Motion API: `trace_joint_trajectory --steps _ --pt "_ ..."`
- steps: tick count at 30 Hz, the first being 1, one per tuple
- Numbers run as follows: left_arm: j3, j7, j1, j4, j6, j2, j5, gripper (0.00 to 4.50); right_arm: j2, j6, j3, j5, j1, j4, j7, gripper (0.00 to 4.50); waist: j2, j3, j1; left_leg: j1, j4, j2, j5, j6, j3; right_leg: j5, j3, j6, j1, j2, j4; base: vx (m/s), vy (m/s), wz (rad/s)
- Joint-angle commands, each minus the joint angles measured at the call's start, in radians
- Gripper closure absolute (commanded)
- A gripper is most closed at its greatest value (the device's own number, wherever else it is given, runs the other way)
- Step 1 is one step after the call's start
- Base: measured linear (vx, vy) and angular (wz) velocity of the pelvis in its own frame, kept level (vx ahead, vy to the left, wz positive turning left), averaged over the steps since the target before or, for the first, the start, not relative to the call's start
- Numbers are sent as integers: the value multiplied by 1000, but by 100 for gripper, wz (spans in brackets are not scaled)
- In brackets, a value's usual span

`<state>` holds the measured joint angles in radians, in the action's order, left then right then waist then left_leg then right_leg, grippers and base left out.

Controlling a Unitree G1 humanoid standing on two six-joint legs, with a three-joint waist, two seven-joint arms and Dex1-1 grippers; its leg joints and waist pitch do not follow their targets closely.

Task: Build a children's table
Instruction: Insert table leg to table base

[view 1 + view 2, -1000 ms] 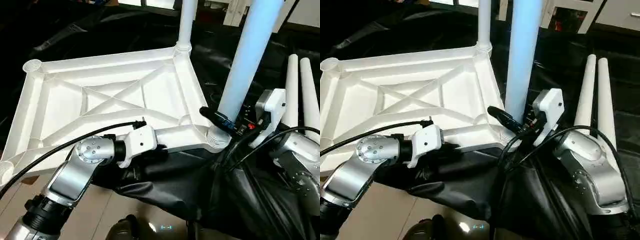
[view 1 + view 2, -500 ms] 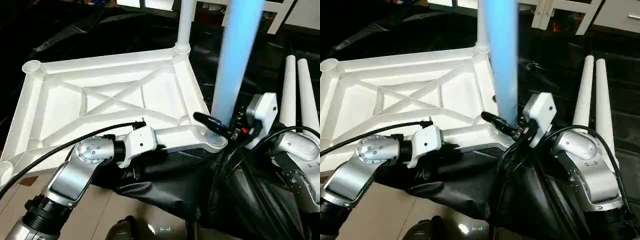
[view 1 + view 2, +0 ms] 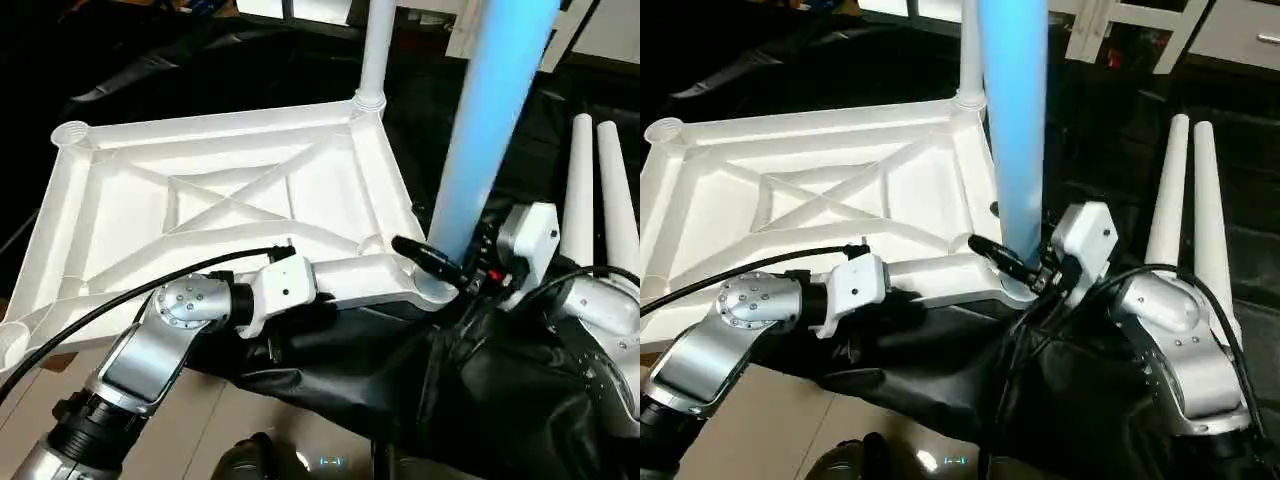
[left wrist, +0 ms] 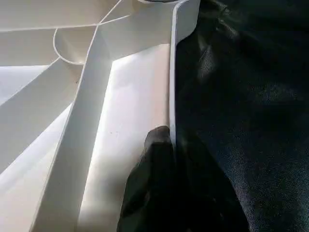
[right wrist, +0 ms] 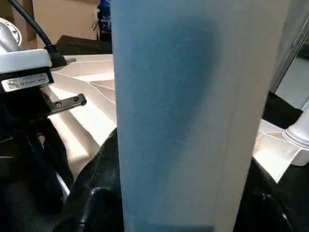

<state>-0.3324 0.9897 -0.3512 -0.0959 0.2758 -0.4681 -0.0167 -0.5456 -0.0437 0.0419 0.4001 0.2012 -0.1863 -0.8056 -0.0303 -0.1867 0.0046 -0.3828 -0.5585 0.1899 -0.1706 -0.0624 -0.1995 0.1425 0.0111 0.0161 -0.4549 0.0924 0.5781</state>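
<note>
Black-draped work table (image 3: 330,370), lab-like

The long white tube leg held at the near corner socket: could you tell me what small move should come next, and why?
Probably bring the long white tube leg upright and press it down. It leans slightly, its foot at the near corner socket of the white X-ribbed plastic tabletop. The right gripper holds it low while the left gripper pinches the tabletop's edge, steadying it.

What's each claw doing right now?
Left gripper: shut on the tabletop rim.
Right gripper: shut on the upright leg.
</note>
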Motion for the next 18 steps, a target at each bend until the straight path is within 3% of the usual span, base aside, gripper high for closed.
trace_joint_trajectory --steps 1,10,14,17,18 --pt "-22 -6 30 54 2 10 15 450 15 -19 7 19 -44 13 -24 271 24 66 3 10 49 21 -135 162 4 177 -21 -259 62 23 -53 0 0 0" --pt "-23 -17 13 78 -1 21 6 450 59 -58 0 82 -65 8 -16 271 25 65 4 9 52 22 -146 152 6 202 -20 -249 61 23 -55 0 0 0" --pt "-23 -15 13 77 0 23 4 450 43 -65 36 56 -68 7 -59 271 21 62 3 10 54 22 -160 141 6 223 -19 -241 59 24 -58 0 0 0" --pt "-26 -13 13 78 -1 24 5 450 30 -77 60 43 -64 4 -86 271 21 61 3 10 56 23 -169 136 7 238 -19 -235 59 24 -61 0 0 0" --pt "-26 -13 13 79 -1 24 4 450 30 -84 65 44 -60 6 -93 271 25 63 2 9 55 22 -170 137 6 239 -19 -233 60 24 -60 0 0 0"
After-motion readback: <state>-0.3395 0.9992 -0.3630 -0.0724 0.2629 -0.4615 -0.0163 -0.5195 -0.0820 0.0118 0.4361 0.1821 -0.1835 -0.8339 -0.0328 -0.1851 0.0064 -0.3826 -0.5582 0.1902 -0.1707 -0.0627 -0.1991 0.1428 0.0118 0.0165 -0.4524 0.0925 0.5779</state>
